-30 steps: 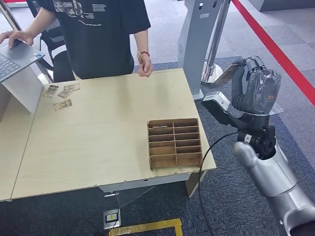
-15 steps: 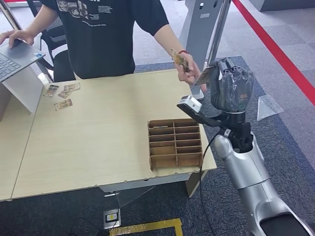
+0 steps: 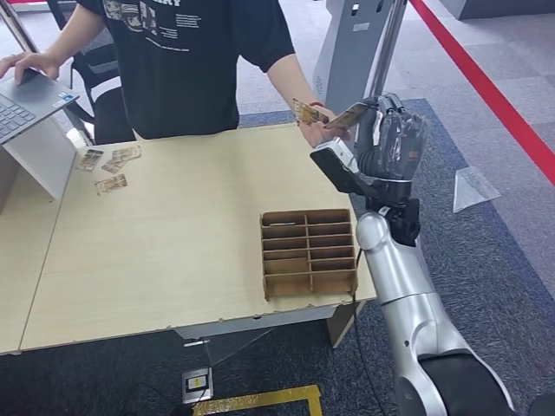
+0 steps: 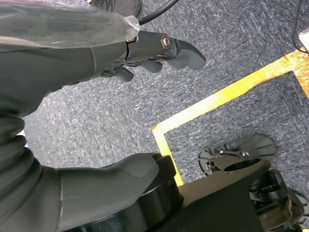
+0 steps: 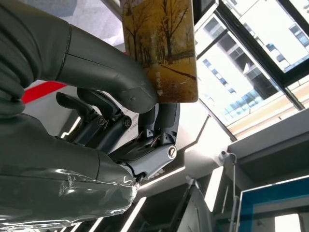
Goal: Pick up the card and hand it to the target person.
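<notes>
A card (image 3: pixel 350 114) with an autumn tree picture is pinched in my right hand (image 3: pixel 393 143), raised over the table's far right corner. In the right wrist view the card (image 5: pixel 160 48) sits between the thick thumb (image 5: pixel 105 63) and a dark finger. A person in a black T-shirt (image 3: pixel 183 61) stands behind the table. The person's hand (image 3: pixel 318 130) reaches out just beside my card and holds another card (image 3: pixel 306 111). Whether that hand touches my card, I cannot tell. My left hand (image 4: pixel 65 67) hangs over the carpet, fingers apart and holding nothing.
A wooden divided tray (image 3: pixel 308 251) sits near the table's (image 3: pixel 170 243) front right edge. Several loose cards (image 3: pixel 110 169) lie at the far left beside a laptop (image 3: pixel 29 100). A grey kiosk stand (image 3: pixel 347 61) rises behind my right hand.
My right hand has carried the card to the left, in over the table corner. The person's hand has reached out from the table edge to meet it, still holding its own card.
</notes>
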Controlling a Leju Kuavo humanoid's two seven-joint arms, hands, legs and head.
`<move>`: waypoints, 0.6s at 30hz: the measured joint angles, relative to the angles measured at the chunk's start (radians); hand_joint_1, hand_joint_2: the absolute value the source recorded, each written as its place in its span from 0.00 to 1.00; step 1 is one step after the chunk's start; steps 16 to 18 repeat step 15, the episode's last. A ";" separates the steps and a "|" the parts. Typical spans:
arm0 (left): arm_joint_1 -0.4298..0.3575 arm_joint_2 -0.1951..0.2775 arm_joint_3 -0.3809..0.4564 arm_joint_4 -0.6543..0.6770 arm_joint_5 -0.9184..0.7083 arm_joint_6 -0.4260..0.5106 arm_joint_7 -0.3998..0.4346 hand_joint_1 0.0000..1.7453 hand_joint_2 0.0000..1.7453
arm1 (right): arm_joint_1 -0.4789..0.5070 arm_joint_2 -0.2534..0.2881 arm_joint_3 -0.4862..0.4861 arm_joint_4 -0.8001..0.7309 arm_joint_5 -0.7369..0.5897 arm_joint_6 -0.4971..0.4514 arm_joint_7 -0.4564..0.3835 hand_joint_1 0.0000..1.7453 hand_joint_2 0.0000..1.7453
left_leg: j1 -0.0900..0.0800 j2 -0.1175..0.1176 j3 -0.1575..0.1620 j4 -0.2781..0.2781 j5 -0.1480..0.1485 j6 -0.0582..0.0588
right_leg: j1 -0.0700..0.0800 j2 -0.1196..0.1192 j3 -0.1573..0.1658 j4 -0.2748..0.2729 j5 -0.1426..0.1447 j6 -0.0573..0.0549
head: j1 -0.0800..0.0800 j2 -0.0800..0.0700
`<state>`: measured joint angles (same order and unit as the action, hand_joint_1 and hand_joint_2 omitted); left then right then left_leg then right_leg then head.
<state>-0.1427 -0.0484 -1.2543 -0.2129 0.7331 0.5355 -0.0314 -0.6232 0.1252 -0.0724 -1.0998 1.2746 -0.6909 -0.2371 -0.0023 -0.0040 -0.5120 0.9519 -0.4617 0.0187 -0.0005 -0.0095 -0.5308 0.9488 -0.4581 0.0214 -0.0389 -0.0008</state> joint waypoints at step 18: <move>0.001 0.000 0.000 0.000 0.003 0.003 -0.013 0.00 1.00 | -0.036 0.062 -0.045 0.088 -0.057 -0.001 0.010 0.00 1.00 | 0.000 0.000 0.000 0.000 0.000 0.000 | 0.000 0.000 0.000 0.000 0.000 0.000 | 0.000 0.000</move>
